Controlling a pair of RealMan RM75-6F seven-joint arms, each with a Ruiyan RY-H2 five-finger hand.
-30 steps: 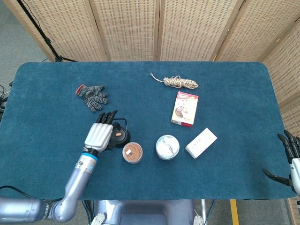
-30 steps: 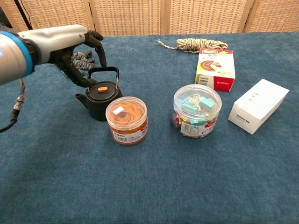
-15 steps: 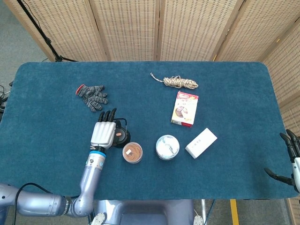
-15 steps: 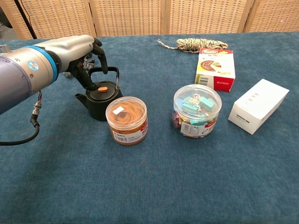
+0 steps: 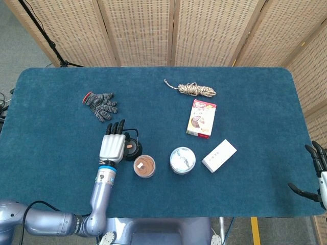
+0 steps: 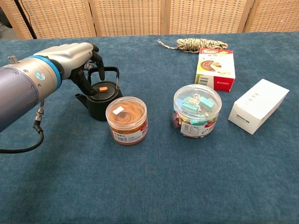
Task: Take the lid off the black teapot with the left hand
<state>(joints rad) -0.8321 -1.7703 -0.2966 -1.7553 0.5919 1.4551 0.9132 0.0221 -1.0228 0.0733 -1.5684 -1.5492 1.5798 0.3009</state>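
Note:
The black teapot [image 6: 99, 103] stands on the blue cloth with its bail handle [image 6: 110, 70] upright and its lid [image 6: 103, 89], which has an orange knob, seated on it. My left hand [image 6: 74, 57] hovers over the pot's left side. Its dark fingers [image 6: 97, 59] curve down by the handle and the thumb reaches toward the lid's left edge, with nothing held. From the head view the left hand [image 5: 113, 146] covers only the teapot's left edge. My right hand [image 5: 319, 168] hangs at the table's right edge with its fingers spread, holding nothing.
A jar of rubber bands [image 6: 126, 120] touches the teapot's front right. Right of it stand a clear tub of clips [image 6: 196, 110], a white box [image 6: 258, 105] and a red-and-yellow carton [image 6: 214, 68]. A rope coil [image 6: 195, 45] and a grey glove [image 5: 100, 104] lie further back.
My left hand has moved right and down, staying by the teapot's handle. The lid stays on. The right hand has barely moved.

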